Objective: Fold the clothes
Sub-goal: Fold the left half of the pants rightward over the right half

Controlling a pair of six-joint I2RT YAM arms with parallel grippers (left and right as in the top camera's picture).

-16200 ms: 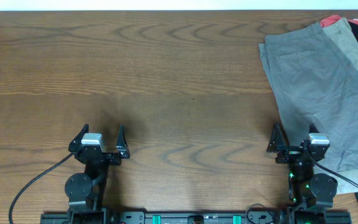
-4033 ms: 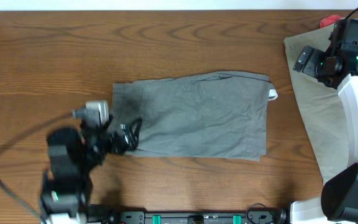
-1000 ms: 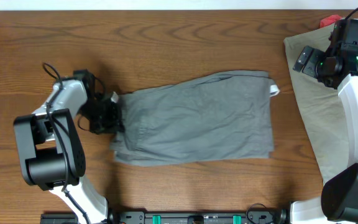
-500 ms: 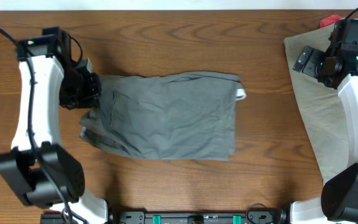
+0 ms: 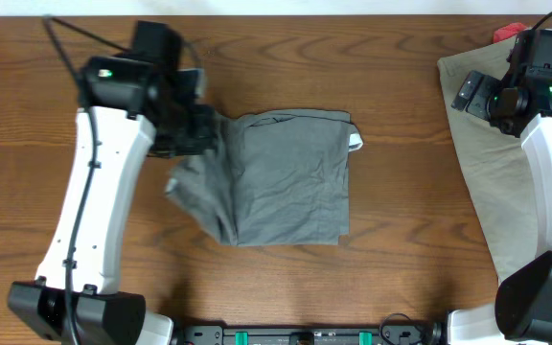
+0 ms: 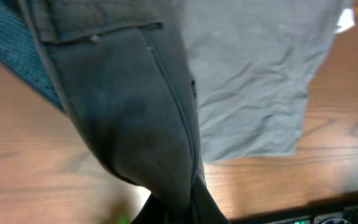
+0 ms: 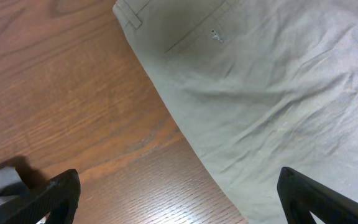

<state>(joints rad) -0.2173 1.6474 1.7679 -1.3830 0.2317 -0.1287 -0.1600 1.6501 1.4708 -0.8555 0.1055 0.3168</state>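
Wooden table (image 5: 286,57) bearing grey shorts (image 5: 290,177). Left gripper (image 5: 192,129): clamped on shorts' left edge. Right gripper (image 7: 179,190): spread wide above beige garment (image 5: 492,182), right of shorts.

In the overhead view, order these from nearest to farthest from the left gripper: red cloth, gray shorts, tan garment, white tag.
1. gray shorts, held in the left gripper
2. white tag, shorts' right edge
3. tan garment, far right
4. red cloth, top right corner
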